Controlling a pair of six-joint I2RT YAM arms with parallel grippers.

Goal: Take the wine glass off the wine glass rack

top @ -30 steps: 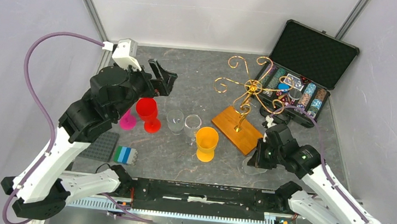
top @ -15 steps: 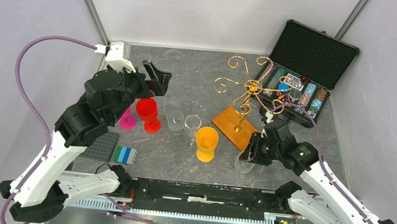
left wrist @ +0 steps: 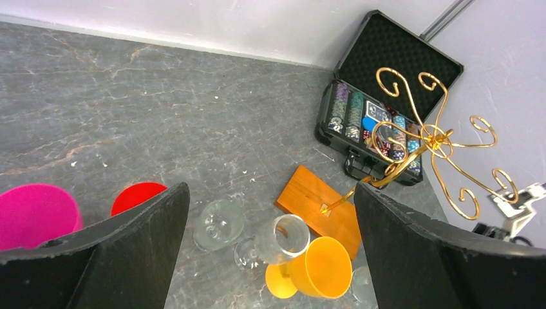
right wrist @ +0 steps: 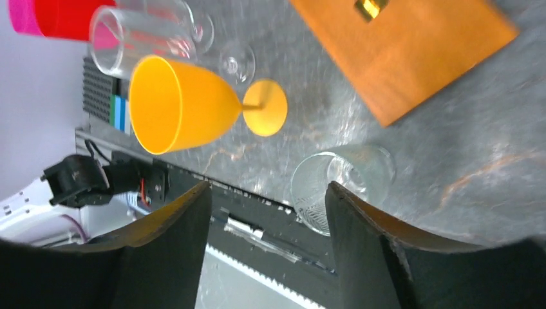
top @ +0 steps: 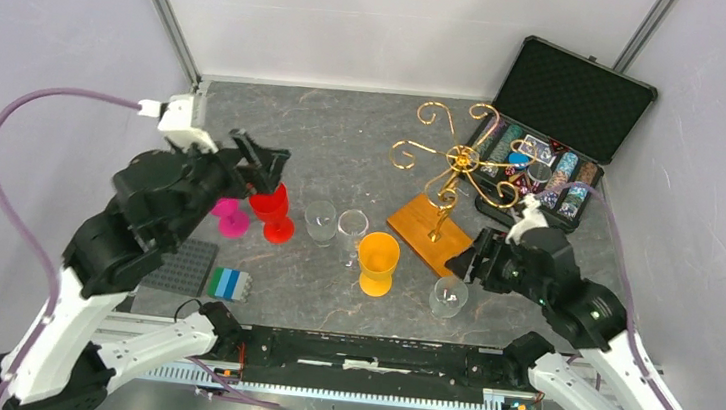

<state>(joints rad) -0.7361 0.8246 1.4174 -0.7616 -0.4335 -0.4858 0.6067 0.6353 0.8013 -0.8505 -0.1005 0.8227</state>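
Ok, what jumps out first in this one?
The gold wine glass rack stands right of centre, its curled arms bare, in front of an open black case. Left of it, an orange glass and a red glass glow among clear ones; a clear wine glass stands alone near the right end effector.

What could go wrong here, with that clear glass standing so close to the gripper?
The open right gripper sits right beside the clear wine glass; a sideways move while pulling away could tip it. The glass stands near the front edge of the table and near the orange goblet, so a knock might send it off or into that. The gold curls of the wine glass rack look close to that gripper and might snag it.
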